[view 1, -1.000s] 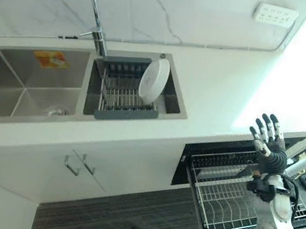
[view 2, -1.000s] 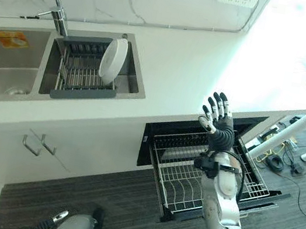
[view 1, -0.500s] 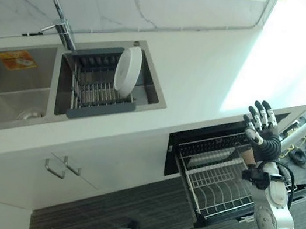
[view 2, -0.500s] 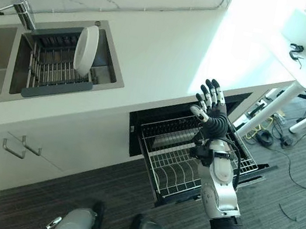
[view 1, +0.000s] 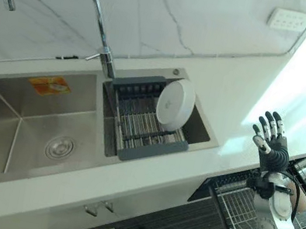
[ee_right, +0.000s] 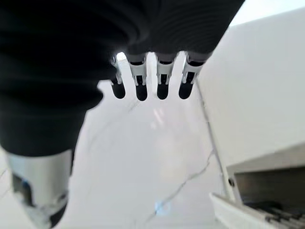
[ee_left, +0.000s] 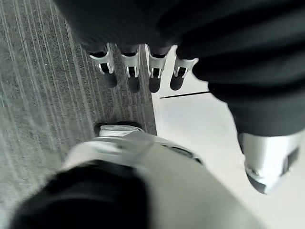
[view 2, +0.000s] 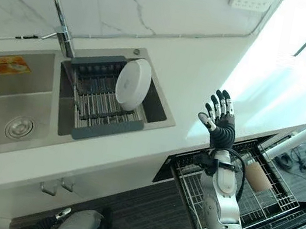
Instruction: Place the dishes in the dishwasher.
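Right hand [view 2: 220, 125] is up in the air, fingers straight and spread, holding nothing, raised over the white countertop's [view 2: 194, 80] front edge. Just below it sits the pulled-out dishwasher rack [view 2: 257, 195], bare wire with one tan cylinder [view 2: 257, 177] lying in it. Left hand [ee_left: 143, 71] hangs low over grey striped flooring [ee_left: 43, 95], fingers straight, palm empty. Out at the double sink [view 1: 21, 121], one white plate [view 1: 175, 105] stands on edge in the grey drying rack [view 1: 144, 128] in the right basin, well apart from the right hand. One curved chrome faucet [view 1: 97, 12] behind it. An orange sticker [view 1: 49, 84] on the left basin's wall, print too small to read. One white socket strip [view 1: 288, 20] on the marble backsplash.
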